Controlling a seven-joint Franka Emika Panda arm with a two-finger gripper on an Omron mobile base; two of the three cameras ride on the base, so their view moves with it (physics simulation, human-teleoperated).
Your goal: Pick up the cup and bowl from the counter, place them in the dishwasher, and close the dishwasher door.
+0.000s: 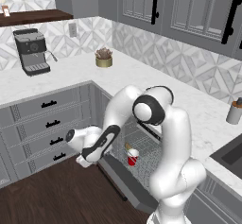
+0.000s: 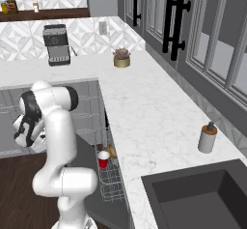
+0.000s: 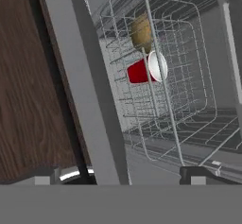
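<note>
Cup: one red cup is seen upright in the white wire rack of the dishwasher; the white rim is visible.
Bowl: one tan bowl is seen in the same rack, just beside the cup, on its far side in the left base view; largely covered by wires, so whether the two touch cannot be told.
Counter: one white marble counter; one potted plant, one coffee machine and one soap dispenser are counted on it, well apart from one another.
Dishwasher door: one dishwasher door, dropped open over the wooden floor; in the hand view its grey edge runs diagonally between floor and rack.
Gripper: one gripper, low, near the door's outer edge; jaws spread wide, nothing held.
Open room: bare floor lies beside the door.
Obscured: fingertips cut off at the frame bottom; rack partly hidden behind the arm in the left base view.
</note>
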